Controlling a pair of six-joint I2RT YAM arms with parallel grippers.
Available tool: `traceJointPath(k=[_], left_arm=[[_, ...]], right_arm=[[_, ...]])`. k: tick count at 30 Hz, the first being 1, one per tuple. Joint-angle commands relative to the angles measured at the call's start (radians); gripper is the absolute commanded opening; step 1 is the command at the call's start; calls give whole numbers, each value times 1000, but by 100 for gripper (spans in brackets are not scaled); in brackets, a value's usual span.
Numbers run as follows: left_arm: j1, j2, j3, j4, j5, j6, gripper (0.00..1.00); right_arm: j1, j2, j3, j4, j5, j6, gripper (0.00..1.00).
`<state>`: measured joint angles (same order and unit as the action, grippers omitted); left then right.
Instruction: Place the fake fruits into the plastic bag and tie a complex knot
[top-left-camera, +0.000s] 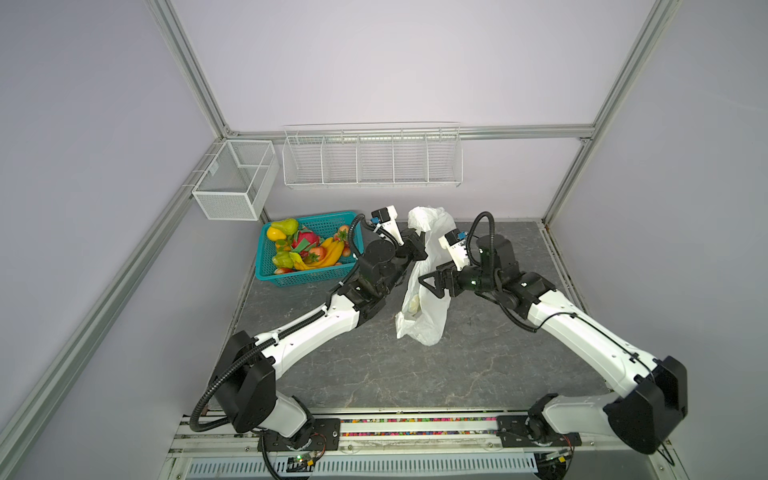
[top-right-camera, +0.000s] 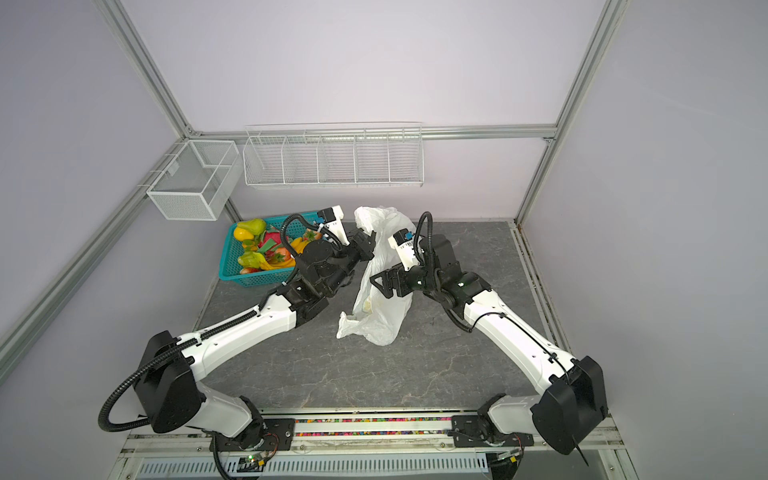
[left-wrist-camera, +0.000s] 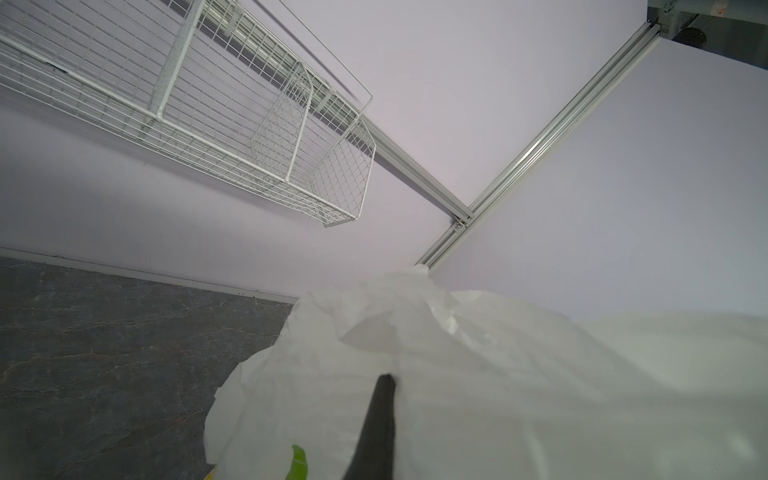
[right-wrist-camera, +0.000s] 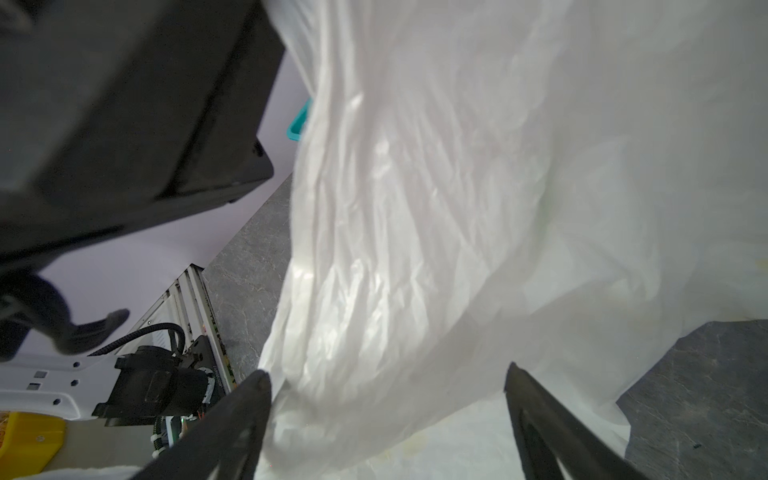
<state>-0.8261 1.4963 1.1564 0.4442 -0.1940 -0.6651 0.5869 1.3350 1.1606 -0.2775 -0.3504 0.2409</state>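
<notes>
Sagging plastic bag (top-left-camera: 432, 316) hangs from left tool (top-left-camera: 420, 249).

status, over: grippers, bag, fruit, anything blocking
Left gripper shut on the plastic bag, holding its top up. Right gripper open, jaws either side of the bag's middle. Fake fruits in the teal basket. Left arm sits between basket and bag.

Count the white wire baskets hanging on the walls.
2: a boxy mesh basket on the left wall, and a long divided wire rack on the back wall. None seems hidden.
</notes>
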Motion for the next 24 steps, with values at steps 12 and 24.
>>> traceJointPath(k=[12,24], left_arm=[[-7,-14,-22,21,-43,3,0],[65,-112,-119,-80,-8,17,0]], right_arm=[[58,24,-37,60,154,90,73],[-85,-120,27,-290,374,-149,6]])
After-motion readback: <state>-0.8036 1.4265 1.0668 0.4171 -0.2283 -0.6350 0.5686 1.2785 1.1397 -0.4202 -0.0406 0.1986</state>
